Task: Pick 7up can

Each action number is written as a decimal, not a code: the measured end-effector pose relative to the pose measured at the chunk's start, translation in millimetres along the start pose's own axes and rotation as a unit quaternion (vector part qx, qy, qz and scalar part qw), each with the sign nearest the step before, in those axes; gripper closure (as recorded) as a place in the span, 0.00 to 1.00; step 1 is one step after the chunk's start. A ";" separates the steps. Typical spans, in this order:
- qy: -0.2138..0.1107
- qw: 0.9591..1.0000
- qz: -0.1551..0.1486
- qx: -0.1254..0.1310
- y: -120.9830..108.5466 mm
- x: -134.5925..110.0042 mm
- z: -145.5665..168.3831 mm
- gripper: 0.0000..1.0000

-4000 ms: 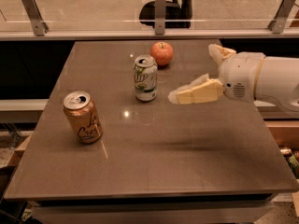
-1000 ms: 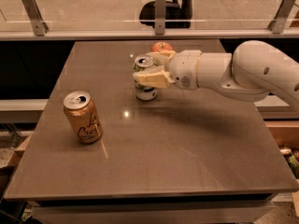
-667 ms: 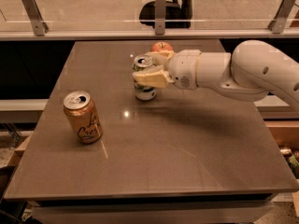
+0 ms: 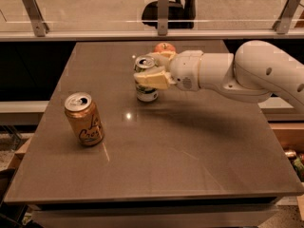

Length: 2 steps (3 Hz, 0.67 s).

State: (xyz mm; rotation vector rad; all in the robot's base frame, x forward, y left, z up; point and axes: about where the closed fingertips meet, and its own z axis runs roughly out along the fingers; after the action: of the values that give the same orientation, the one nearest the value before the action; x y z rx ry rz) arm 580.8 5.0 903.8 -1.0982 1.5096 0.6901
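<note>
The 7up can [image 4: 147, 93], white with green lettering and a silver top, stands upright on the brown table [image 4: 190, 146], left of centre toward the back. My gripper [image 4: 145, 69] reaches in from the right and is closed around the can's middle. One pale finger [image 4: 153, 78] lies across the can's front and the other sits behind it. The can's base still rests on the table. Its middle is hidden by the front finger.
An orange-gold can [image 4: 84, 119] with script lettering stands at the front left. A red apple [image 4: 164, 47] sits just behind the gripper near the back edge. A glass railing with metal posts [image 4: 163, 13] runs behind the table.
Four seconds ago the gripper was open to the right of the can. It moved left onto the can. Over the last second nothing has visibly moved.
</note>
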 end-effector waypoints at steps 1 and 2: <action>0.012 1.000 0.000 -0.004 -0.9 -10.5 -0.8 1.00; 0.018 1.000 0.010 -0.015 -1.2 -32.6 -6.9 1.00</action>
State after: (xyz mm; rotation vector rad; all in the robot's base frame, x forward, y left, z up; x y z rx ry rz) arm 578.2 7.4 937.0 -1.1259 1.5471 0.7118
